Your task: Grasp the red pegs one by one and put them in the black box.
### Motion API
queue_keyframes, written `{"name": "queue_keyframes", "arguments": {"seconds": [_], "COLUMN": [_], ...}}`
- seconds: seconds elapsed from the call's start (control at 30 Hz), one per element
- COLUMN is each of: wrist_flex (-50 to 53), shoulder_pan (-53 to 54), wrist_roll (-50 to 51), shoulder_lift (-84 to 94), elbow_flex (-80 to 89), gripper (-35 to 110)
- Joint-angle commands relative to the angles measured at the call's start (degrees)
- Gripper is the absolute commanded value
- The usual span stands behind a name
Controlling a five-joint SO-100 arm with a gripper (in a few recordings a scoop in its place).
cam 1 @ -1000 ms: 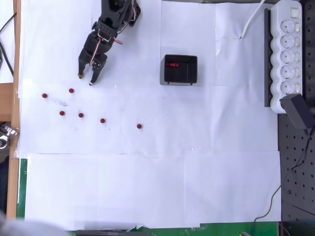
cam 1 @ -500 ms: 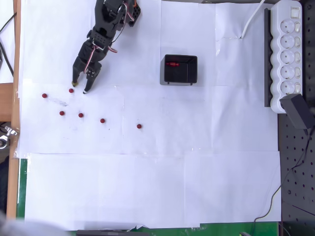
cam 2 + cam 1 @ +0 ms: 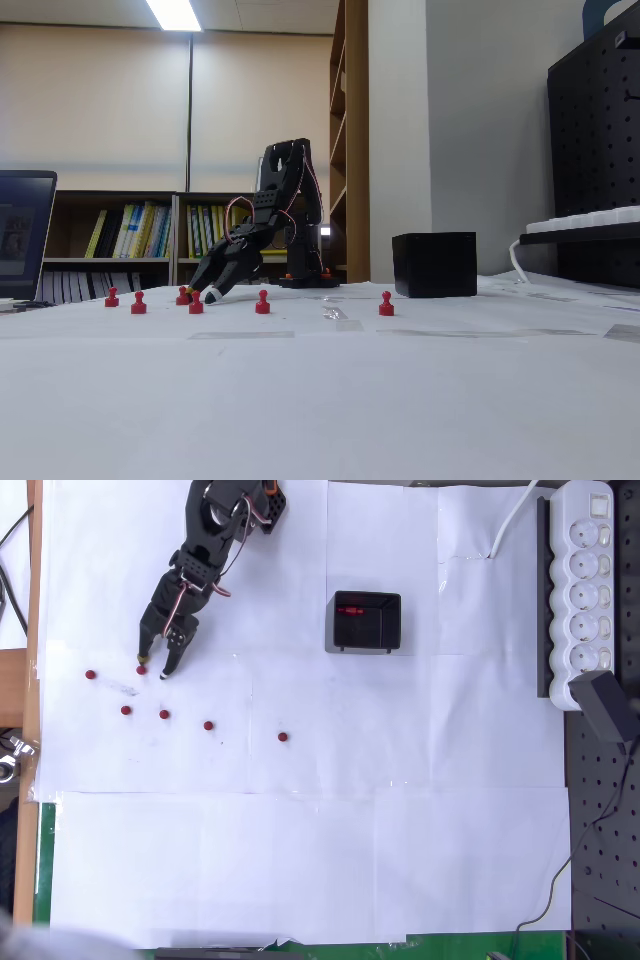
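- Six red pegs stand loose on the white surface in the overhead view, strung across the left half of the frame: one at the far left (image 3: 90,675), one at the yellow fingertip, then a lower row at (image 3: 126,710), (image 3: 164,714), (image 3: 208,725) and (image 3: 283,737). They sit well apart from one another, which leaves you room to close on one without knocking its neighbour.
- Your gripper (image 3: 151,670) is at the upper left of the overhead frame, reaching down and left from the arm's base at the top edge. Its fingers are apart, with the yellow fingertip right at that peg and the gap to its right. Whether they touch it you cannot tell.
- From the side, the fixed view shows the gripper (image 3: 200,294) low, tips at the surface among the pegs, tilted down and forward so the fingers can meet the peg near its base.
- The black box (image 3: 366,621) sits right of centre in the upper part of the overhead frame, well apart from the pegs. Red shows inside it near the upper left corner (image 3: 349,610), likely pegs already dropped there.
- Judged from this, you are reaching for the second peg from the left.
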Motion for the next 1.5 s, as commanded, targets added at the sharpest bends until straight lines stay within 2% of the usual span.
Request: {"name": "queue_keyframes", "arguments": {"seconds": [0.0, 1.47], "wrist_flex": [0.1, -2.8], "shoulder_pan": [2.1, -0.2], "wrist_roll": [-0.6, -1.9], "shoulder_lift": [0.9, 4.7], "elbow_flex": [1.3, 4.6], "gripper": [15, 15]}}
